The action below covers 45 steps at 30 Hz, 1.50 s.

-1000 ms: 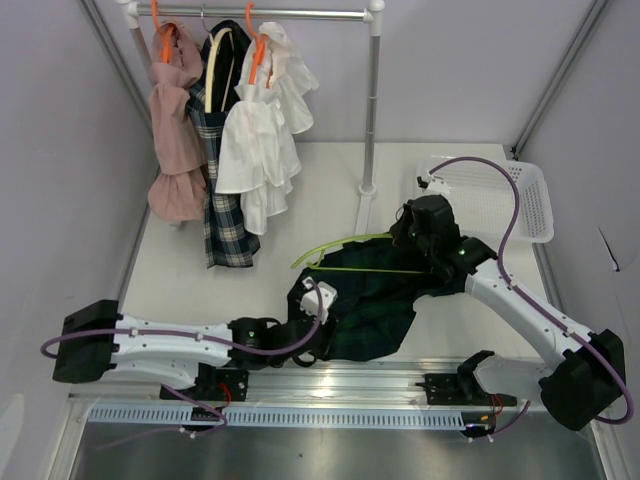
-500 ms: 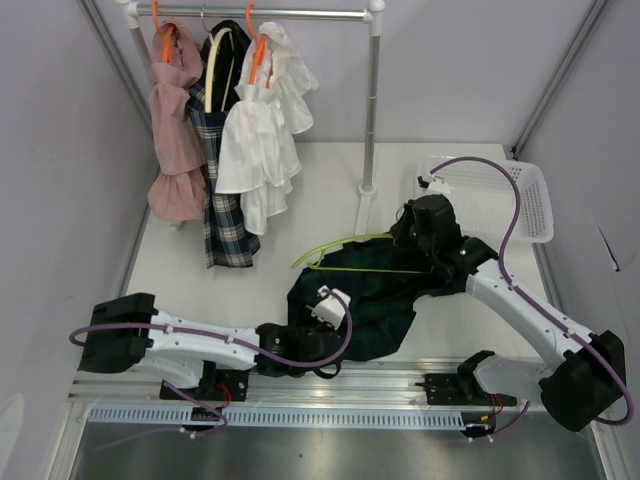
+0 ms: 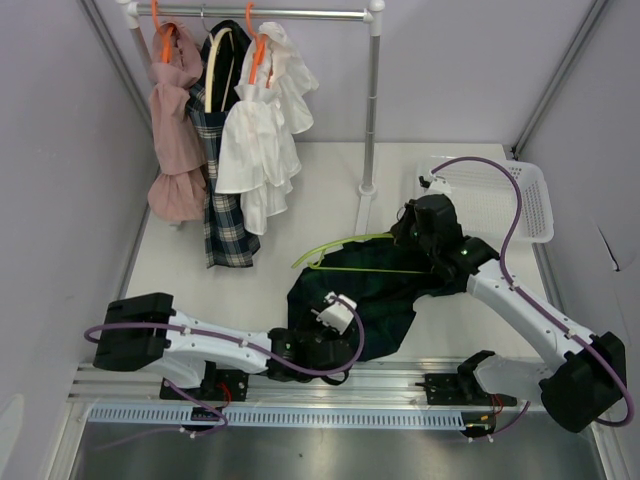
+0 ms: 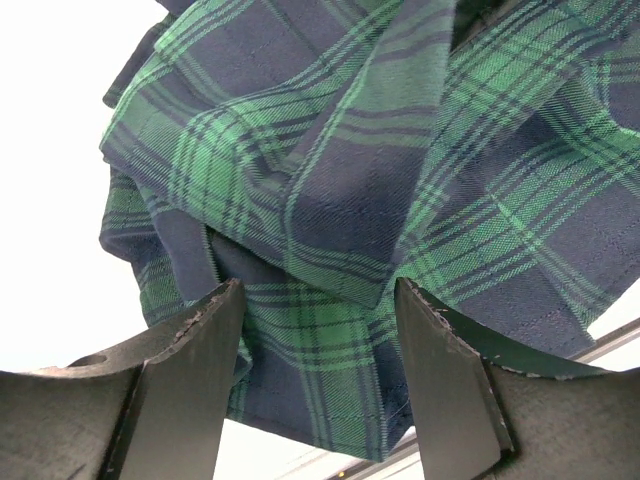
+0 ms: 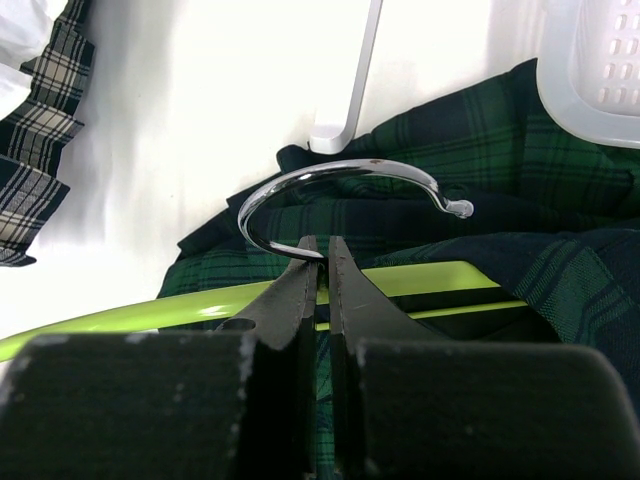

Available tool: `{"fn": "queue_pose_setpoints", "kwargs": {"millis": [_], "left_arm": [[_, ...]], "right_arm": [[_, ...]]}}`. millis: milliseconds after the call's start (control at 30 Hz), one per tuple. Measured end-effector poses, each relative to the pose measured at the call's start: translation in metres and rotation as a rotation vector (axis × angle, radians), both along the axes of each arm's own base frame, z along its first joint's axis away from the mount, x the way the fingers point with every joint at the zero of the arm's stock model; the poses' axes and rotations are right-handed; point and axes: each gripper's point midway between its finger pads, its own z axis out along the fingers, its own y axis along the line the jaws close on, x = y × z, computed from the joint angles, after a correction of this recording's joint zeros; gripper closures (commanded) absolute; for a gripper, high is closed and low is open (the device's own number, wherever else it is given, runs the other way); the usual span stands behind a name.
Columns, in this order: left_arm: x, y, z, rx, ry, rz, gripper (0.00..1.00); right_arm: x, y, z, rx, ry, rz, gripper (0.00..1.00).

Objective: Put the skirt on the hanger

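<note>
White tabletop [image 3: 320, 200] bears plaid skirt [image 3: 370, 295] and green hanger [image 5: 430, 278] between lavender walls [image 3: 60, 150].

Pale lilac walls [image 3: 60, 150] enclose a white table [image 3: 320, 210] with a metal clothes rack [image 3: 372, 100].
</note>
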Motion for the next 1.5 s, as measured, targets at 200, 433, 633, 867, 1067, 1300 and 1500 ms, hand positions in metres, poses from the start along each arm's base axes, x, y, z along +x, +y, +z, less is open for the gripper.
{"fn": "queue_pose_setpoints", "kwargs": {"millis": [200,433,633,867,1067,1300,1500], "left_arm": [[0.0,-0.004,0.001,-0.011,-0.005,-0.001,0.32],[0.003,-0.001,0.0,-0.007,-0.016,0.021,0.41],[0.018,0.005,-0.001,-0.021,-0.016,0.07,0.72],[0.031,0.007,0.003,-0.05,0.003,0.087,1.0],[0.041,0.011,0.012,-0.142,0.087,0.09,1.0],[0.062,0.029,0.041,-0.331,0.188,0.113,1.0],[0.073,0.043,0.052,-0.421,0.283,0.101,1.0]], "right_arm": [[0.0,-0.001,0.001,0.005,-0.002,0.0,1.0],[0.0,-0.001,0.002,0.007,-0.003,0.003,1.0],[-0.001,-0.001,0.004,0.013,-0.005,0.006,1.0],[-0.003,-0.005,0.008,0.021,-0.018,0.0,1.0],[-0.004,-0.01,0.016,0.034,-0.037,-0.007,1.0],[-0.008,-0.014,0.027,0.047,-0.07,-0.002,1.0],[-0.013,-0.014,0.036,0.06,-0.096,0.016,1.0]]}}
